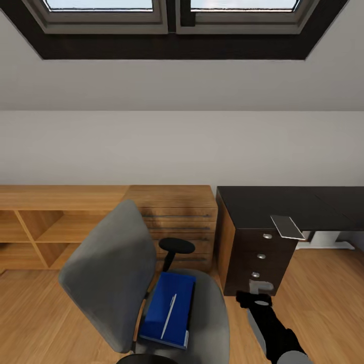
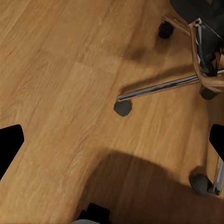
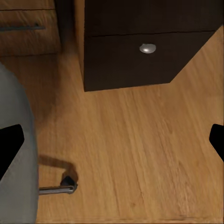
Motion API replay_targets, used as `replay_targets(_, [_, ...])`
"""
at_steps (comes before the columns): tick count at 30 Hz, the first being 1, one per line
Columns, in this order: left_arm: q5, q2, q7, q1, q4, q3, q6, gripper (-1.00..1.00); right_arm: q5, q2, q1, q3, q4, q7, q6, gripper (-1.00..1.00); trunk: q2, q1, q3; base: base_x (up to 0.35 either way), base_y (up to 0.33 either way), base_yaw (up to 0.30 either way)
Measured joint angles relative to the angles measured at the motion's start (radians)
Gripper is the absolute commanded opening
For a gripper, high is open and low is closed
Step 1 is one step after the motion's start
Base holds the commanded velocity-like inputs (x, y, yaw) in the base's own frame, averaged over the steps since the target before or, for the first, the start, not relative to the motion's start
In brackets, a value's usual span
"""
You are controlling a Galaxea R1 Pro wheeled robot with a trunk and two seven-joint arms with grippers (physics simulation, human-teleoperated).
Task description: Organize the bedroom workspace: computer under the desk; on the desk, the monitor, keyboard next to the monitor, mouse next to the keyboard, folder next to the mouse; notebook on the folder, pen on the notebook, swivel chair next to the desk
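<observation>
No writing shows on the blue folder (image 1: 169, 308) lying on the swivel chair (image 1: 108, 273); both grippers spread wide

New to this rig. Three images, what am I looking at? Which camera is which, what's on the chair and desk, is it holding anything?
These are simulator renders of a wheeled robot with two arms, each ending in two-fingered jaws. The big picture is from its head camera, looking down. There the grey swivel chair stands in front of a light-wood cabinet, beside the black desk. On the chair seat lies a blue folder with a thin pale pen-like stick on it. A small flat grey item sits at the desk edge; I cannot tell what it is. The right arm shows low in that view.

The other two pictures come from wrist cameras. The left one looks at the wood floor and the chair's chrome base; the right one at the desk drawers. Both sets of jaws stand open, holding nothing.
</observation>
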Motion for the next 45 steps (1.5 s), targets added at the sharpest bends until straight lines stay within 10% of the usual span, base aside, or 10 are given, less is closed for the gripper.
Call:
replay_targets(10, [0.002,0.010,0.000,0.000,0.000,0.001,0.000,1.00,-0.064,0.078,0.000,0.003,-0.273,0.006,0.236,1.00,0.000,0.000,0.000,0.000,0.000,0.000])
replay_targets(45, [0.002,0.014,0.000,0.000,-0.004,0.003,0.000,1.00,-0.064,0.078,0.001,-0.002,-0.282,0.009,0.231,1.00,0.000,0.000,0.000,0.000,0.130,0.000])
